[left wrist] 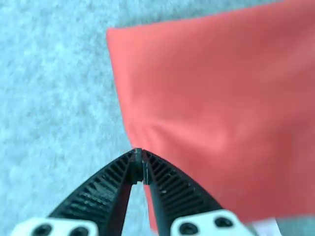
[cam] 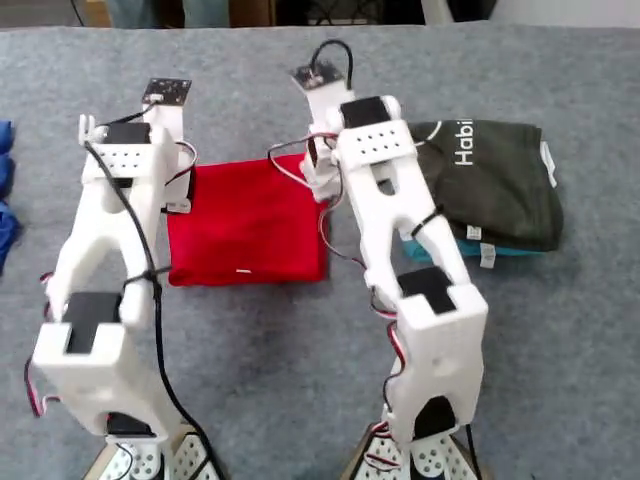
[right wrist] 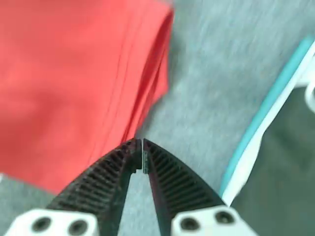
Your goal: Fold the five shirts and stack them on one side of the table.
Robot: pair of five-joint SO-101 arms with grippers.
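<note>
Light is bright, even and diffuse, falling from above onto the grey table (cam: 560, 340). Shadows are soft and faint: a thin dark band under the right arm (cam: 390, 215) and beside the left arm (cam: 100, 230). The arms' white upper faces are the brightest surfaces; the red shirt (cam: 250, 225) shows gentle shading along its folds in both wrist views.

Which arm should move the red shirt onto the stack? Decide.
Right, probably: the right gripper sits at the edge of the red shirt nearest the stack; the left gripper is at its far edge.
</note>
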